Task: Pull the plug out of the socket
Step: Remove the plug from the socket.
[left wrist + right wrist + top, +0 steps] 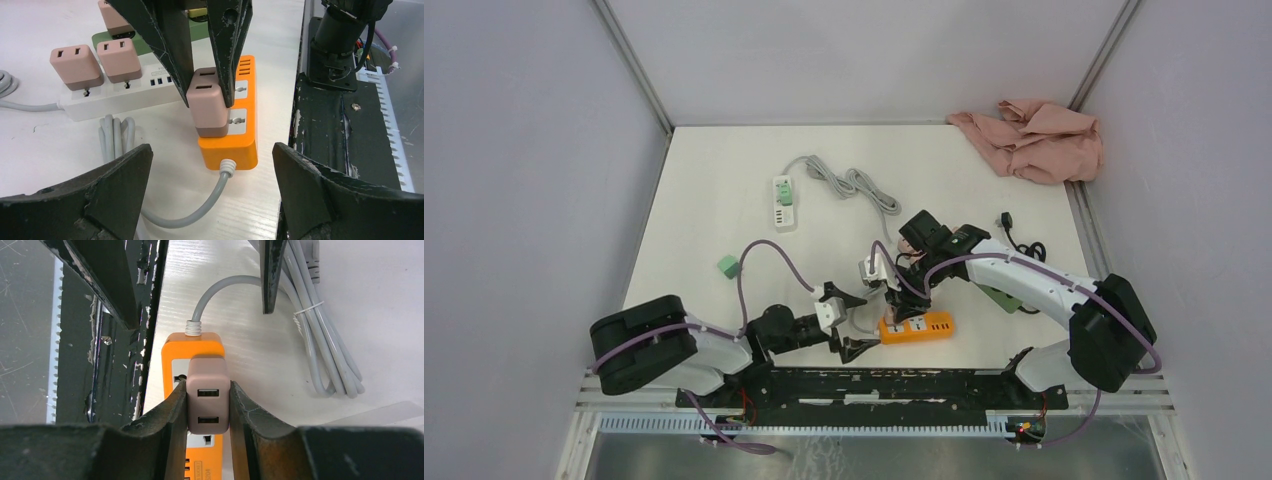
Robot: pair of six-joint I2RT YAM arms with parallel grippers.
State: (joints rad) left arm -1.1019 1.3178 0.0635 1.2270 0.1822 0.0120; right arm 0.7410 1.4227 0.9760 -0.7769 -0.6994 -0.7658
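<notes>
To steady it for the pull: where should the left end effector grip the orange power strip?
Orange power strip: across its flat long sides at the cable end, coming low from there; the right end effector clamps the pink plug above.

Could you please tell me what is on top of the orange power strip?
A pink USB adapter stands plugged into the orange power strip, clamped on both sides by the right gripper. The adapter covers its own pins and the socket beneath it, so neither can be seen.

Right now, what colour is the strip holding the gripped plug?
Orange strip, clearest in the left wrist view.
</notes>
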